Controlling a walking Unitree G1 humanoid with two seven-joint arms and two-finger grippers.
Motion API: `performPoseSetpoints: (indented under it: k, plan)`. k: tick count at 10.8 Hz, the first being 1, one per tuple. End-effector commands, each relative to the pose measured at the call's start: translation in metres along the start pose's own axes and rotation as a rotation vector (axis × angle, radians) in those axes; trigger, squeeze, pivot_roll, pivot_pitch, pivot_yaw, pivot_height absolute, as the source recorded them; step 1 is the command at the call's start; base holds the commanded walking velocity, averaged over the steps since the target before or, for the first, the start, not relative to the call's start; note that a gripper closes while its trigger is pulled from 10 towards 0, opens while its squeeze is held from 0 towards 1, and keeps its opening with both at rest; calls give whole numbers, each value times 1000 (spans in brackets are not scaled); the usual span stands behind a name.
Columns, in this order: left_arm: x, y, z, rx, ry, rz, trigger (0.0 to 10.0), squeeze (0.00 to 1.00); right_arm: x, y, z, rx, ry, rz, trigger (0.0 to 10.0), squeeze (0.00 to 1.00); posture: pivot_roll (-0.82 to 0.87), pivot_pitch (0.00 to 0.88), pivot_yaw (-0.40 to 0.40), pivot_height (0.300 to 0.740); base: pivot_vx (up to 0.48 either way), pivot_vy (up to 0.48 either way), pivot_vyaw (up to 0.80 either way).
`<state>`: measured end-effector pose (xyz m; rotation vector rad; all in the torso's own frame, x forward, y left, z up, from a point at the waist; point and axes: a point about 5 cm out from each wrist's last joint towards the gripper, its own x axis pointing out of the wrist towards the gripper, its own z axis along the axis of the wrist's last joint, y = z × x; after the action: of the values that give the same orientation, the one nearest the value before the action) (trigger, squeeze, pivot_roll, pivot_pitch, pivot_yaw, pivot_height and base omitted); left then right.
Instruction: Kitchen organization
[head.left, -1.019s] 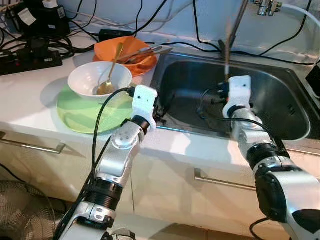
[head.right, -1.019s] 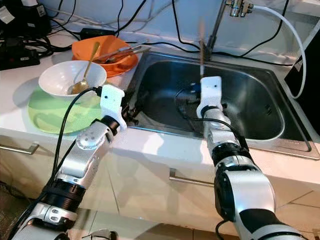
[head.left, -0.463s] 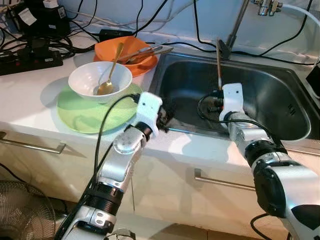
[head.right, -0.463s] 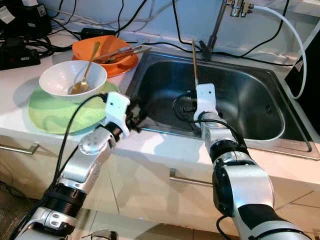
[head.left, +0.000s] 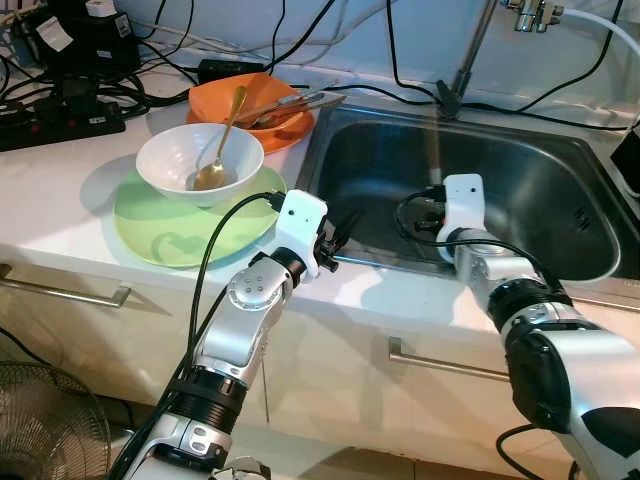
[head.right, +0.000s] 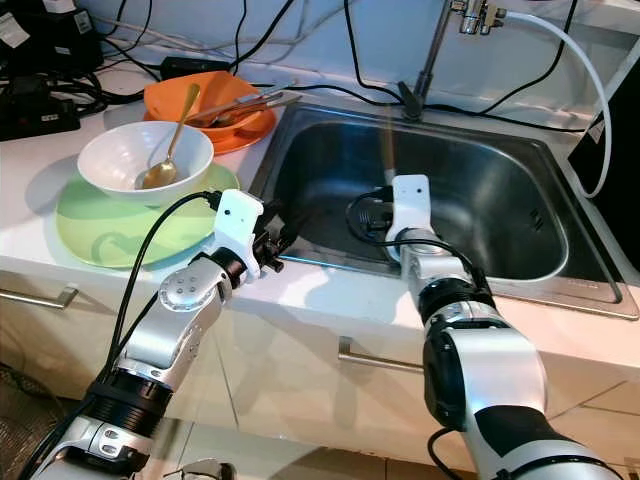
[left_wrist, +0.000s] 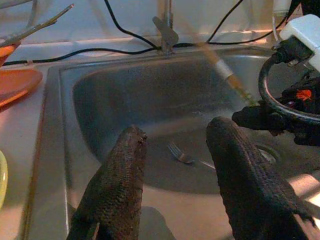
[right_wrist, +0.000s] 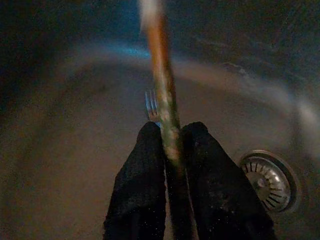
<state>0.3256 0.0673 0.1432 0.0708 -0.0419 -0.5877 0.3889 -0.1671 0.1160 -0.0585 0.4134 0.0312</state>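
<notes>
My right gripper (right_wrist: 172, 131) is shut on a long thin brownish stick (right_wrist: 160, 75), perhaps a chopstick. It holds the stick nearly upright over the steel sink (head.left: 545, 190), where it looks motion-blurred (head.left: 434, 150). A fork (right_wrist: 151, 105) lies on the sink floor just beyond the fingertips, also seen as the fork (left_wrist: 180, 154) in the left wrist view. My left gripper (left_wrist: 175, 132) is open and holds nothing. It hovers at the sink's front left rim (head.left: 335, 238).
On the counter to the left, a white bowl (head.left: 190, 150) with a gold spoon (head.left: 222, 135) stands on a green plate (head.left: 160, 230). Behind it is an orange bowl (head.left: 250, 100) holding utensils. Cables and a power strip (head.left: 60, 118) crowd the back left. The faucet (head.left: 470, 50) rises behind the sink, with the drain (right_wrist: 270, 182) nearby.
My right gripper has dropped lower into the sink with the stick still held. My left gripper has dropped slightly, still at the sink's rim.
</notes>
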Motion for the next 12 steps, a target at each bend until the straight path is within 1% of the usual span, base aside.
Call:
performPoseSetpoints:
  k: [1,2,3,4,5,6,7,8,9,10,11,12]
  plan:
    - [-2,-4,-5,3,28,-19,10000,0,0,5,5,-5,-21,13,10000,561,106,0,-65,740,0,0,0]
    - [-3,-4,-6,4,31,-18,10000,0,1,7,10,-20,-55,29,10000,0,103,0,-63,740,0,0,0]
    - [-3,-4,-7,4,34,-20,10000,0,1,6,8,-35,-39,18,10000,0,98,0,-61,740,0,0,0]
    - [-2,-6,-8,4,37,-25,10000,0,0,4,5,-29,-34,4,10000,0,98,0,-61,740,0,0,0]
    - [-3,-7,-8,5,37,-28,10000,0,0,1,8,-15,-57,-6,10000,0,97,0,-61,740,0,0,0]
    - [-4,-6,-7,8,30,-23,10000,0,-1,-1,18,-30,-126,-25,10000,0,96,0,-59,740,0,0,0]
    - [-4,-3,-1,41,-16,20,10000,0,-6,2,49,-17,-347,-10,10000,0,97,0,-61,740,0,0,0]
    - [-4,-1,4,60,-45,45,10000,0,-9,5,58,-19,-443,1,10000,0,100,0,-64,740,0,0,0]
    - [-5,3,12,84,-95,88,10000,0,-18,12,64,12,-595,15,10000,0,101,0,-66,740,0,0,0]
    - [-6,7,17,98,-130,129,10000,0,-27,21,57,6,-706,22,10000,0,94,0,-60,740,0,0,0]
    - [-7,11,21,123,-165,167,10000,0,-39,28,47,12,-794,16,10000,0,85,0,-55,740,0,0,0]
    - [-7,13,23,124,-179,184,10000,0,-44,28,43,34,-823,5,10000,0,72,0,-51,740,0,0,0]
